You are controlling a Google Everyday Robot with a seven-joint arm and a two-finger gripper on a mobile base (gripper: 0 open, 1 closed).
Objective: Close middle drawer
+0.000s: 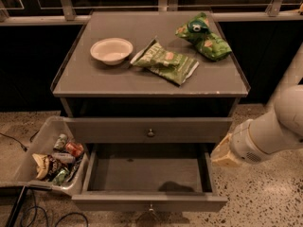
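Single camera view, set high before the table (118, 82), facing down and back toward its far edge; close range; all four corners in frame; open middle drawer (147, 174) at the bottom; gripper (225, 154) below the front right corner, beside that drawer.

middle drawer (147, 174) cavity open from above | end effector (224, 156) beside its right wall | bin (40, 141) flanks left

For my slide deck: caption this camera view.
Gripper hovers beside the open middle drawer; bowl and snack bags on the cabinet.
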